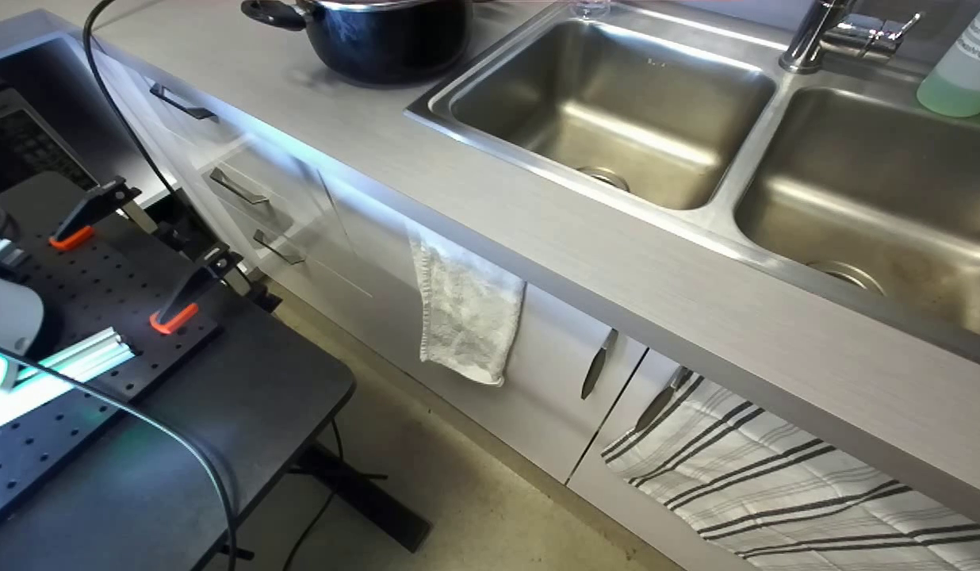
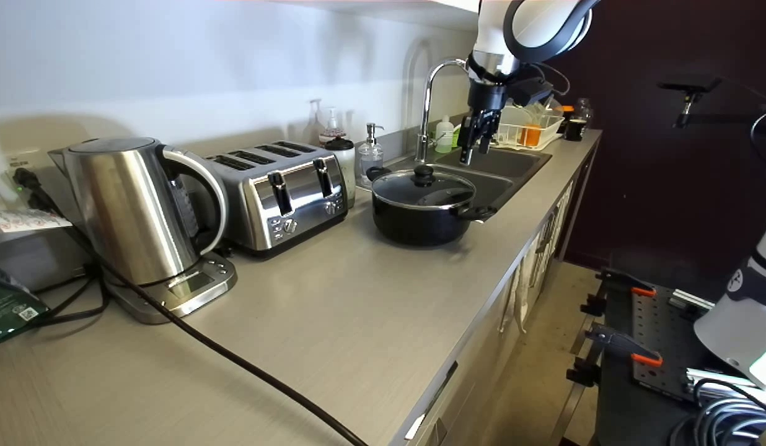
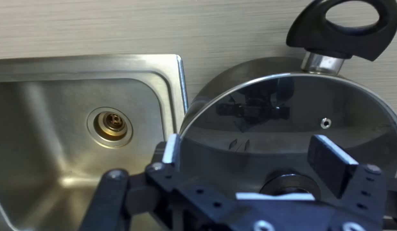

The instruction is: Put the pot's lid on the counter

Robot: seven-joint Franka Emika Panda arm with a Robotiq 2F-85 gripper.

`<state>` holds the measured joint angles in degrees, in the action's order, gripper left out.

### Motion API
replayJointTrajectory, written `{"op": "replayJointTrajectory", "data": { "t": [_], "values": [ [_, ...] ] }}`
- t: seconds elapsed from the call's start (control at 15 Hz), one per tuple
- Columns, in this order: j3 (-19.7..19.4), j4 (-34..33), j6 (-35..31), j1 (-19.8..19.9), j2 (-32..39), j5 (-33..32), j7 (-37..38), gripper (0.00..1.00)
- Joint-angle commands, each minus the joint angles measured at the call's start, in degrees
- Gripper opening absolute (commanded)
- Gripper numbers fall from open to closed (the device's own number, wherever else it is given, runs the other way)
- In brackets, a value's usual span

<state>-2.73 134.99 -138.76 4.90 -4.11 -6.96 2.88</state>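
Gripper hanging over the pot, jaws spread wide apart, pads up off what's below. Lid directly under it, seated on the pot, metal rim shining; pot's on the counter. Knob shows btwn the two fingers in the wrist view, nearer the finger at pic R, part hid by the gripper body. Metal vent, just past that same fingertip. Dark reflection in the lid ahead of the tips. Pot handle way out beyond 'em, top of the wrist view.

To the gripper's side, right beside the pot: steel sink basin, drain in plain sight. Can't tell if pot and sink edge touch. In an exterior view, faucet wall-side of the gripper, soap dispenser nearby, dish rack past the gripper's far side. Opp. direction, toaster past the pot, kettle farther out. Well below gripper ht, in an exterior view, white towel and striped towel hang at the cabinet fronts.
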Motion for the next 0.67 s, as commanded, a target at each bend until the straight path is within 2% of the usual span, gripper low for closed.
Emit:
{"op": "replayJointTrajectory", "data": {
  "t": [0.0, 0.6],
  "values": [
    [0.09, -5.6, -0.43, -0.82, 5.73, -0.21, 0.02, 1.0],
    [0.54, -13.58, -0.16, -2.9, 13.78, 0.41, -0.66, 1.0]
  ]
}}
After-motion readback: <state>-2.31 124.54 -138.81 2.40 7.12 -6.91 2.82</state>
